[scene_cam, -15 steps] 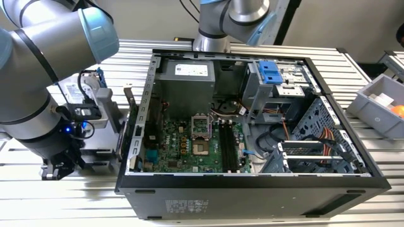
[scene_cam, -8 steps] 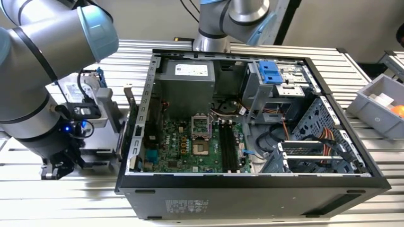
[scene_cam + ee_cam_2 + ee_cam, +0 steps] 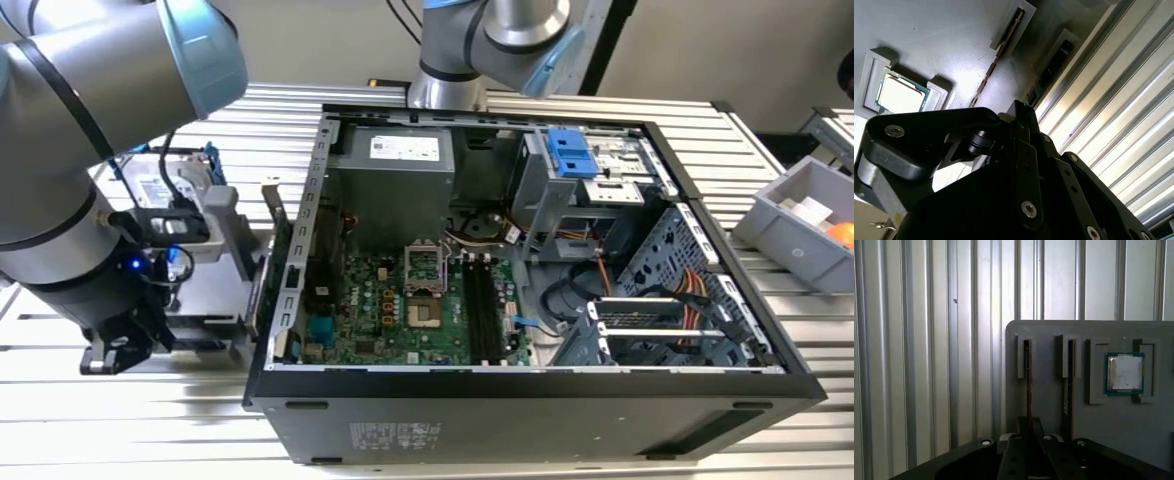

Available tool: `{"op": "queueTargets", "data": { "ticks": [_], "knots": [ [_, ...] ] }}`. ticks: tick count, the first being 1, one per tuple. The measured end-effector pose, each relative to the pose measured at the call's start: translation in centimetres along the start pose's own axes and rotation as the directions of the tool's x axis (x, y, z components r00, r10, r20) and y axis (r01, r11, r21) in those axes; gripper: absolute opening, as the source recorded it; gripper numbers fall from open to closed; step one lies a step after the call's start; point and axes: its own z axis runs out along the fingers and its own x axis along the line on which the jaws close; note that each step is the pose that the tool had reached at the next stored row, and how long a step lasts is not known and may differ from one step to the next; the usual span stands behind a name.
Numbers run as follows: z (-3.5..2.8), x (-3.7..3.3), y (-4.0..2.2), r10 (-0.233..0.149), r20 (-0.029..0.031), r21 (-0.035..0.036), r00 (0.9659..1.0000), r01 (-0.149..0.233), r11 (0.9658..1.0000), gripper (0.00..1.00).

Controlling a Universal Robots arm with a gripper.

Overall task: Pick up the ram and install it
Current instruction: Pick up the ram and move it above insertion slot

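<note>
Gripper [image 3: 1029,423] is closed on the ram [image 3: 1027,380] standing edgewise in a grey holder [image 3: 1114,425].

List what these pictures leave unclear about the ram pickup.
- First wrist view: the ram stands edge-on in the grey tray; the gripper covers its near end.

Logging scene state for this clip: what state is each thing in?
computer case: open, side panel off
memory slots: empty
ram: on edge in a holder slot
end effector: closed on the ram
processor: seated in a holder recess
</note>
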Motion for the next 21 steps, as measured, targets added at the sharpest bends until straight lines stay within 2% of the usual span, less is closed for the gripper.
{"op": "queueTargets", "data": {
  "ticks": [21],
  "knots": [
    [-1.86,-0.10,0.02,0.000,0.0000,0.0000,1.0000,0.000,1.0000,0.00]
  ]
}}
